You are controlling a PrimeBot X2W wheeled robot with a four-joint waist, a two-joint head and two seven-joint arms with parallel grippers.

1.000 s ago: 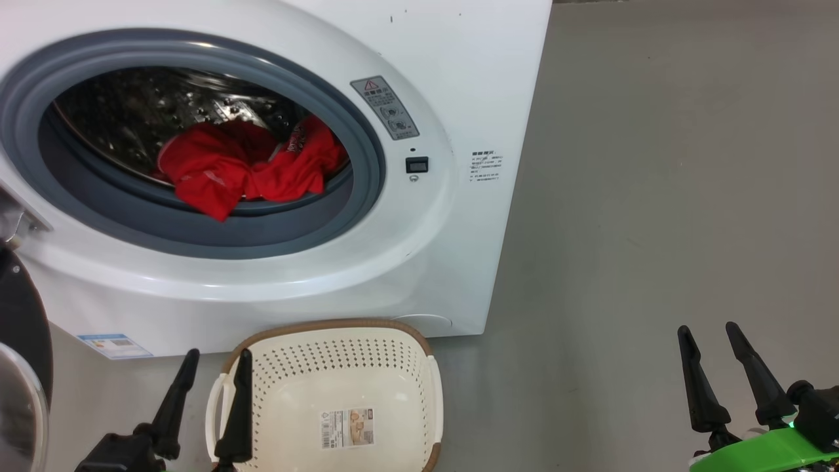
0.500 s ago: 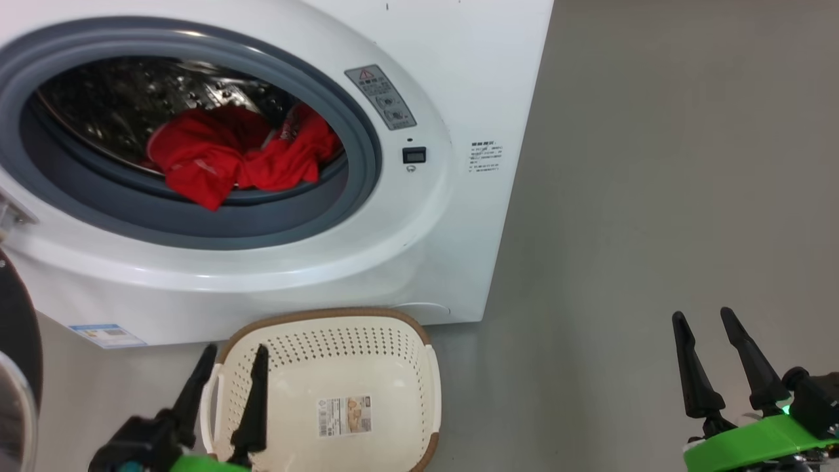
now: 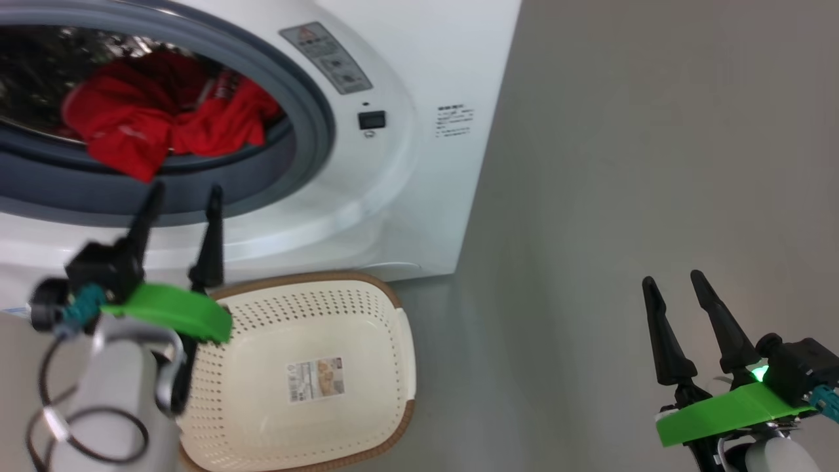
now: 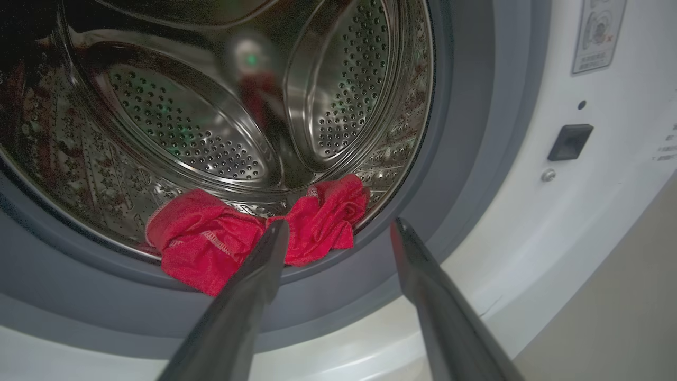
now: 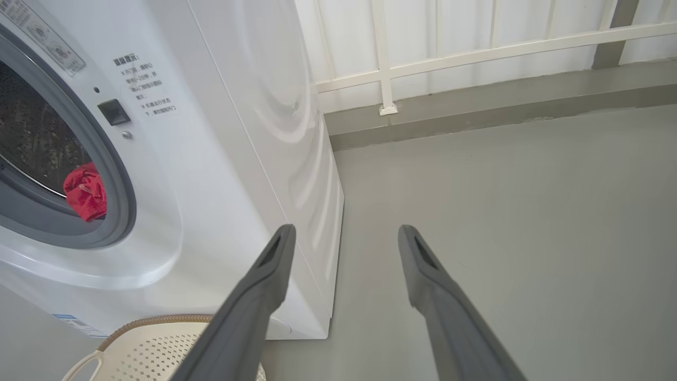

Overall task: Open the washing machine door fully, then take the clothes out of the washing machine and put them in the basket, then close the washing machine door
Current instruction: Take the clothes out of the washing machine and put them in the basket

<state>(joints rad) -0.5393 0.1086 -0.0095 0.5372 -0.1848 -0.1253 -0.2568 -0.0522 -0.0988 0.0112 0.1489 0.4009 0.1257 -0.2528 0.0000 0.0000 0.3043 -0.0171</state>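
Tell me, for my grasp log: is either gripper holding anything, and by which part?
Nothing is held. The left gripper, open, points at the clothes in the washer; the right gripper is open over the floor.

Left gripper (image 3: 186,189) moved from beside the basket (image 3: 367,288) to the washing machine (image 3: 406,196) opening, fingertips (image 3: 213,210) now just below the red clothes (image 3: 131,124), pale forearm (image 3: 111,406) newly in view, head camera swung aside.
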